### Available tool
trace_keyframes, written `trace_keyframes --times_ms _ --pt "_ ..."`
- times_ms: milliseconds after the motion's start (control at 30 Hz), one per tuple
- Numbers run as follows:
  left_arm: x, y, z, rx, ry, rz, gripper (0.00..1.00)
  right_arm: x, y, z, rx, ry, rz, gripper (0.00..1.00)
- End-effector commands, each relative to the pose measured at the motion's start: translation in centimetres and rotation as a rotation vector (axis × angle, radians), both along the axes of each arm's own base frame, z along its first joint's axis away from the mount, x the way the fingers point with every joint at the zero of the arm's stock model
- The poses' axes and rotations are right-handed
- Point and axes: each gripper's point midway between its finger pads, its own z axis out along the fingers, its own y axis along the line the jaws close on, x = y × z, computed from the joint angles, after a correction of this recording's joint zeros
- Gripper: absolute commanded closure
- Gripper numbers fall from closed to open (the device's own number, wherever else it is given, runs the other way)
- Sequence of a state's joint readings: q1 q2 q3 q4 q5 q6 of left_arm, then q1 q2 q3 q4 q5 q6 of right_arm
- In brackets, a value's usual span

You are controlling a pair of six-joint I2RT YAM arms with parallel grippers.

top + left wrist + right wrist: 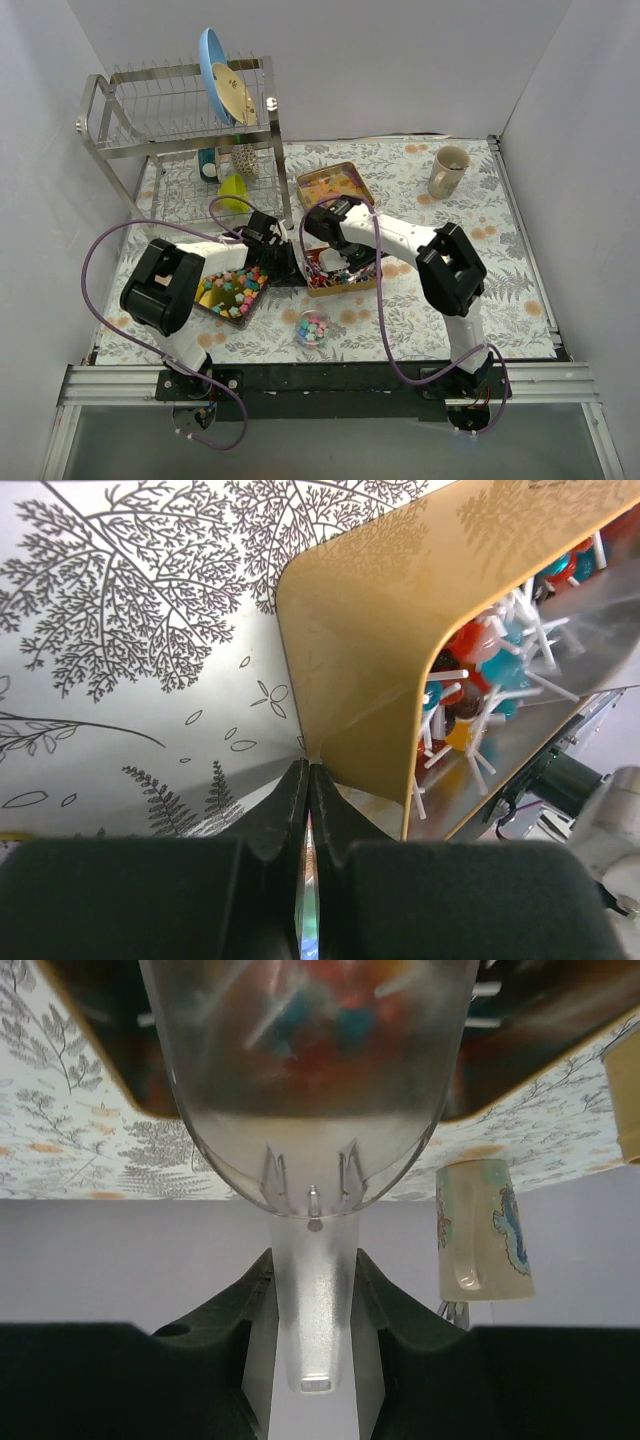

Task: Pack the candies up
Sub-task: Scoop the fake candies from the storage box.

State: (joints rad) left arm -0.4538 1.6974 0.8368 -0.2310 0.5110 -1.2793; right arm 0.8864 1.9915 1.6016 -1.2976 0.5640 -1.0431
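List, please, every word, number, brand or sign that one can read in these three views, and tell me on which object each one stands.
No text can be read in any view.
The mug carries only a blue drawing, no letters.
The gold tin, the clear scoop and the leaf-printed tablecloth show no writing.
The candy wrappers are too small and blurred to tell.

Gold tin (350, 630), seemingly red-blue candies (468, 648)

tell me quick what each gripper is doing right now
left gripper: closed, tips at a corner of the gold tin; grip on it unclear
right gripper: closed on the handle of the clear scoop
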Motion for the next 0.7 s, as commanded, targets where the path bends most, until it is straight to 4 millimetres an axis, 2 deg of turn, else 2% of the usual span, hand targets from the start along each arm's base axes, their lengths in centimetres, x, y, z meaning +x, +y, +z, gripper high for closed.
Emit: trace_keyframes --times_ms 0,167,367,500,567,600,667 --pt "0.1 -1.1 0.9 -0.057 -0.012 -0.023 1.00 0.5 2.5 -0.7 0.076 -0.017 -0.079 0.99" --pt "0.3 -1.5 1.0 -0.073 -0.006 -0.025 1.00 1.2 4.9 -1.1 0.112 -0.039 -0.080 0.99" --pt "1.5 -2.3 1.9 -0.106 -0.027 -0.027 1.00 -0.6 7.4 -2.3 0.213 0.053 -0.104 0.99" --pt "1.8 -2.5 2.2 -0.109 -0.038 -0.038 1.00 -2.7 8.8 -3.3 0.327 0.164 -0.175 0.99" --pt "1.9 -2.3 2.1 -0.100 -0.039 -0.048 1.00 -3.1 9.1 -3.7 0.380 0.180 -0.209 0.99" --pt "2.2 -2.3 2.4 -0.099 -0.050 -0.052 1.00 -3.5 8.3 -4.5 0.366 0.196 -0.222 0.99" --pt "2.4 -2.0 2.6 -0.091 -0.058 -0.056 1.00 -3.1 8.4 -4.5 0.418 0.176 -0.224 0.99"
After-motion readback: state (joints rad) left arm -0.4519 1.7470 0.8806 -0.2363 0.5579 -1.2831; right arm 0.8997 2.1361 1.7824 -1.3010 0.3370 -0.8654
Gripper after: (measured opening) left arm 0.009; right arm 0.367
